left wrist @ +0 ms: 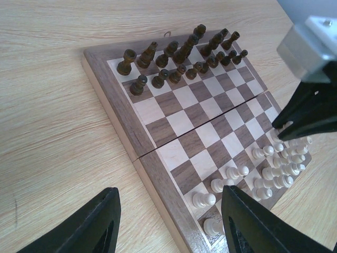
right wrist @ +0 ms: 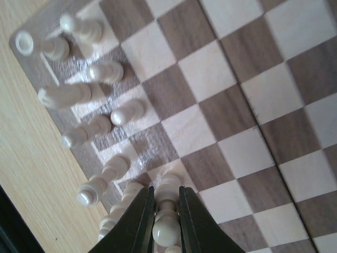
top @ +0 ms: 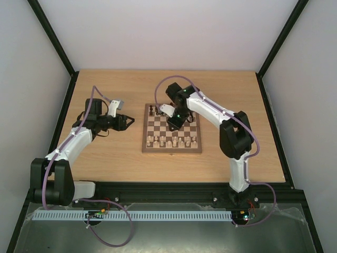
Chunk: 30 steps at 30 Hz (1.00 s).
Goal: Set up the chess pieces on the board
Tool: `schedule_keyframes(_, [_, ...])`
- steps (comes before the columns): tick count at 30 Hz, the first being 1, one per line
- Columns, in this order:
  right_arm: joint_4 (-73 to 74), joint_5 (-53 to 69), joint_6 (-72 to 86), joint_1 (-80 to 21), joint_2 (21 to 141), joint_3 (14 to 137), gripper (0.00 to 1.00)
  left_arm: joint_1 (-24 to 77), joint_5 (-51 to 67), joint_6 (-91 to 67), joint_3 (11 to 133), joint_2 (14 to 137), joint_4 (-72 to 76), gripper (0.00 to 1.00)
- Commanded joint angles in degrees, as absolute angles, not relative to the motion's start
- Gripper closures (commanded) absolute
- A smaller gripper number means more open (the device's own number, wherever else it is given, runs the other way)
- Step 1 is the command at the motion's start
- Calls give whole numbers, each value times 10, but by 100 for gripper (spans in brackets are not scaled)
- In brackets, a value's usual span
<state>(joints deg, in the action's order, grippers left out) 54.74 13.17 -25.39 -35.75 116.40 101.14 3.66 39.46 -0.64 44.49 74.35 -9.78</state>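
Note:
The board [top: 172,129] lies mid-table. Dark brown pieces [left wrist: 179,55] stand in two rows at its far end. Cream pieces [left wrist: 263,168] stand in two rows at its near end and also show in the top view [top: 171,140]. My right gripper [right wrist: 166,211] is low over the board [right wrist: 247,95], shut on a cream pawn [right wrist: 167,226] that it holds up off the board, beside other cream pieces [right wrist: 100,71]. In the top view the right gripper [top: 174,125] is over the board's middle. My left gripper [left wrist: 168,224] is open and empty, just left of the board's edge [top: 129,122].
The light wooden tabletop [top: 105,153] surrounds the board. The right arm's wrist [left wrist: 310,95] hangs over the cream side in the left wrist view. Black frame posts [top: 52,37] and pale walls bound the cell.

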Motion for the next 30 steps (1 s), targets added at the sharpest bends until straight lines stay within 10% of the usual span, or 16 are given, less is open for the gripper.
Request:
schedule_keyframes(1, [517, 135, -275, -371, 1124, 949, 88, 32, 402, -10, 441, 744, -97, 44])
schedule_keyframes(30, [454, 124, -274, -402, 1176, 883, 86, 33, 403, -10, 439, 739, -96, 44])
